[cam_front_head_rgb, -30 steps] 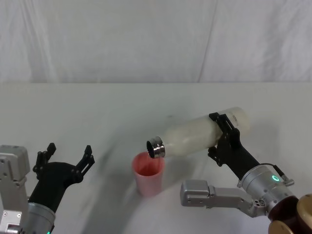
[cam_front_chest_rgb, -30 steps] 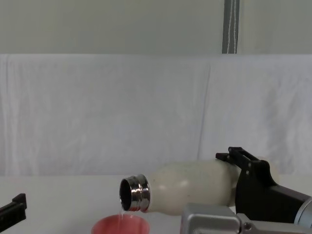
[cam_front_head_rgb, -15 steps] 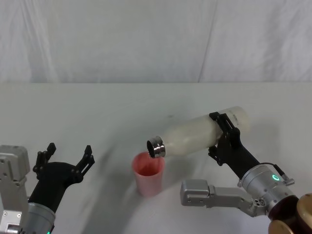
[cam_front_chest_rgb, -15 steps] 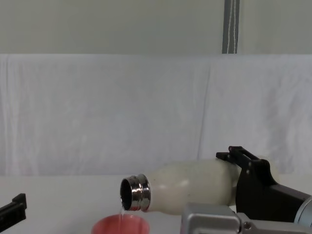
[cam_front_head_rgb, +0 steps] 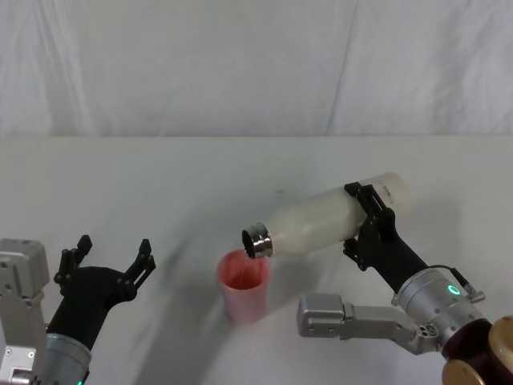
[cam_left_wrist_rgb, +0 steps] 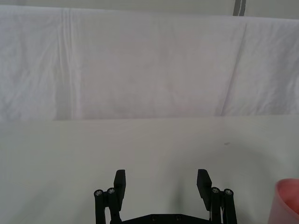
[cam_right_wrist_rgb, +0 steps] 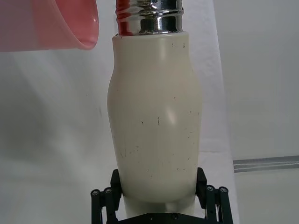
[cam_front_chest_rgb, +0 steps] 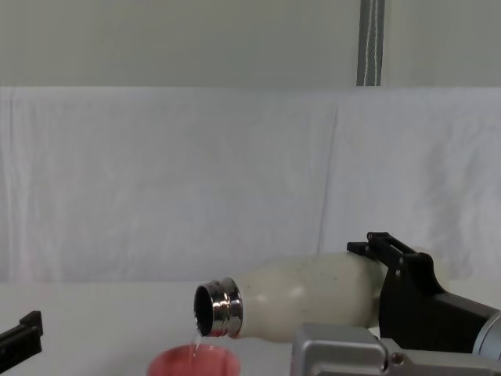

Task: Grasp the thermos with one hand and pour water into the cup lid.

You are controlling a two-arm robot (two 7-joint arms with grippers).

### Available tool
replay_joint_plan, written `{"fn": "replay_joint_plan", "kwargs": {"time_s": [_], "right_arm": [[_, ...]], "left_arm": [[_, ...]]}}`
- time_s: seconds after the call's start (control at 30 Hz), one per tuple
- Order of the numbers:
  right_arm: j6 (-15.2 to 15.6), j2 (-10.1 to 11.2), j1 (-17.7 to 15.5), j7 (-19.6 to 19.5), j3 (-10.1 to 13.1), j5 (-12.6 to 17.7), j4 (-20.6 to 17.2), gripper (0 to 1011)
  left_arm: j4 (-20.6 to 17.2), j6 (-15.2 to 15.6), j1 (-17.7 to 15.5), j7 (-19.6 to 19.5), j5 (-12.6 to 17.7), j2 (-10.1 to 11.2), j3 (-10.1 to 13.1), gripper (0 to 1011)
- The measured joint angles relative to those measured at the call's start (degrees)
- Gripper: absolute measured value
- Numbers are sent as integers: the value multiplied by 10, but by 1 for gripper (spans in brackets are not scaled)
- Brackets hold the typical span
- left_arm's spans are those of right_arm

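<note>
thermos: cream-white matte body, faint dark specks; shiny silver steel neck, dark inside the mouth
cup lid: pink-red, plain, paler along the rim
right gripper: black fingers; silver-grey arm segment with a green light
left gripper: black
table: plain white
backdrop cloth: white, soft grey folds

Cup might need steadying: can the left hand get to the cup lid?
Probably yes: the left hand sits open beside the cup lid with bare table between; the thermos hangs above it.
</note>
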Motion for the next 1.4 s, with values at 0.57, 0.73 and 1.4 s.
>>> {"fn": "replay_joint_plan", "kwargs": {"time_s": [0.57, 0.73, 1.4], "right_arm": [[0, 3, 4, 1, 0, -1, 0, 950], [0, 3, 4, 1, 0, -2, 0, 950], [0, 1, 0, 5, 0, 4, 3, 950]], "left_arm": [[0, 0, 0, 0, 0, 0, 0, 1001], [0, 0, 0, 0, 0, 0, 0, 1001], [0, 0, 0, 0, 0, 0, 0, 1001]]}}
